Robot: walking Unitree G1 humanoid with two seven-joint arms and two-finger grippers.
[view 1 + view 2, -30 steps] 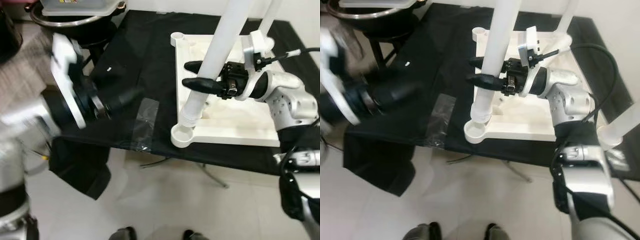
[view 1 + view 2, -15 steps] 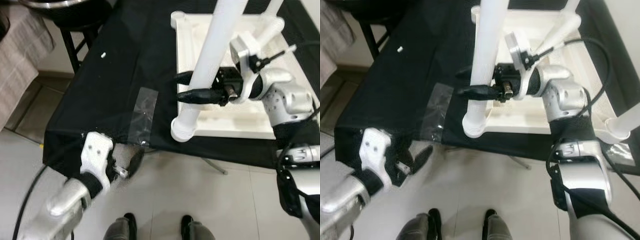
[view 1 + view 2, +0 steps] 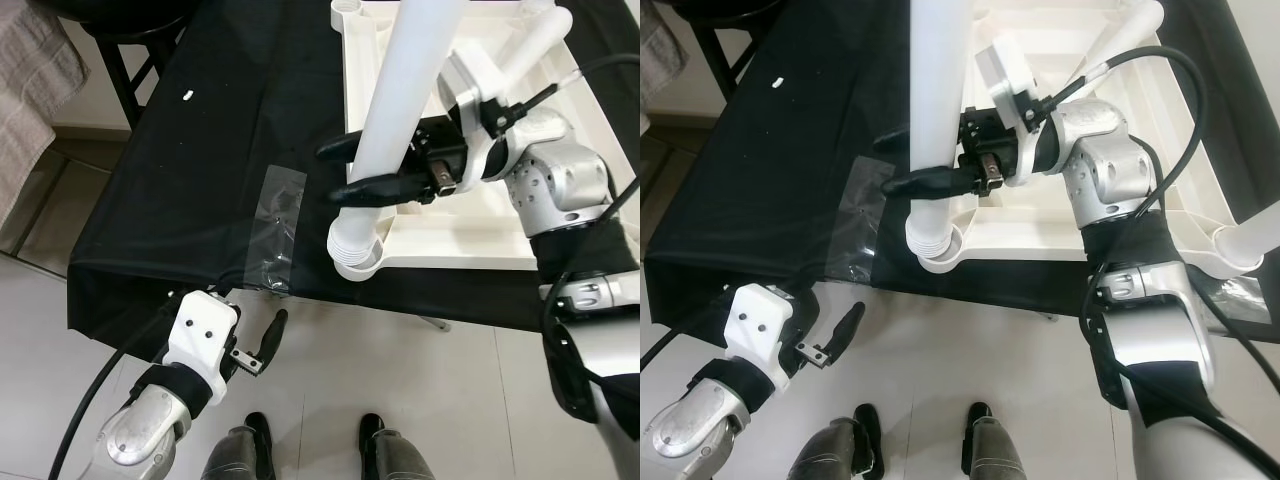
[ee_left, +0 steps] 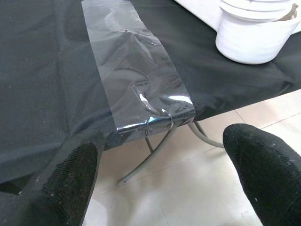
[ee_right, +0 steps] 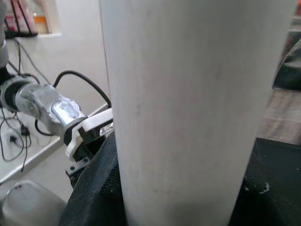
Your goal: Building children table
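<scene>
Tabletop [image 3: 470, 245], white, one, lies upside down on a table under a black cloth [image 3: 200, 180]. Corner sockets counted in the left eye view: two in sight, near-left [image 3: 357, 262] and far-left [image 3: 345, 10].

Legs: three white tubes in sight. Leg 1 [image 3: 405, 100] stands with its ribbed end in the near-left socket, leaning slightly. Leg 2 [image 3: 530, 45] lies on the far side of the tabletop. Leg 3 [image 3: 1252, 237] shows in the right eye view at the near-right corner.

Right gripper [image 3: 350, 170]: one black finger on each side of leg 1, just above the socket, clamped on the tube. Right wrist view: leg 1 [image 5: 188, 113] seen up close, black fingers [image 5: 94, 197] flanking it; the left arm [image 5: 51, 110] shows behind, low and well apart.

Left gripper [image 3: 262, 345]: below the table's near edge, over the tiled floor [image 3: 330, 390], fingers spread, holding nothing. Left wrist view: two black fingertips [image 4: 263, 165] wide apart, and between them a strip of clear tape [image 4: 136, 80] stuck to the cloth down to its edge, a metal table leg [image 4: 155, 150] under it, and the socket [image 4: 254, 28] with the ribbed leg end seated in it.

Two feet [image 3: 375, 445] on the floor at the near edge of both eye views. One small white scrap [image 3: 189, 96] on the cloth, far left.
</scene>
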